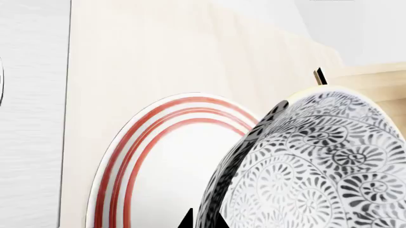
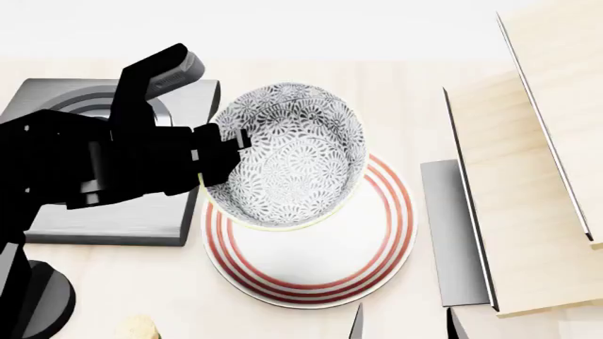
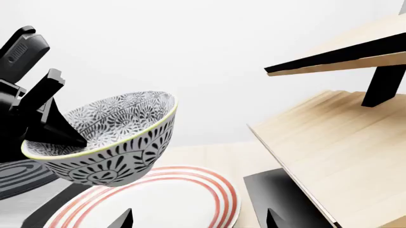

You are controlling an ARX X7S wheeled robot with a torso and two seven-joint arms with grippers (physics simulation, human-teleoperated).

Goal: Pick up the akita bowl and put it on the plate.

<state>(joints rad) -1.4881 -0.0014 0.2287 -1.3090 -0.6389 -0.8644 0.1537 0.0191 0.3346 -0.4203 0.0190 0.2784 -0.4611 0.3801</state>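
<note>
The akita bowl (image 2: 292, 155), white with a dense dark floral pattern, hangs tilted just above the plate (image 2: 320, 261), a white plate with red rings. My left gripper (image 2: 226, 152) is shut on the bowl's left rim. In the left wrist view the bowl's wall (image 1: 317, 161) runs between the two fingertips of the left gripper (image 1: 203, 221), with the plate (image 1: 165, 166) behind. The right wrist view has the bowl (image 3: 108, 137) lifted clear over the plate (image 3: 171, 204). My right gripper (image 2: 403, 326) stands open and empty near the plate's right front edge.
A grey stove slab with a black ringed burner (image 2: 104, 212) lies left of the plate, under my left arm. A wooden shelf unit (image 2: 527, 176) stands at the right, with a dark grey panel (image 2: 452, 233) beside it. A small pale object (image 2: 137, 328) lies at the front left.
</note>
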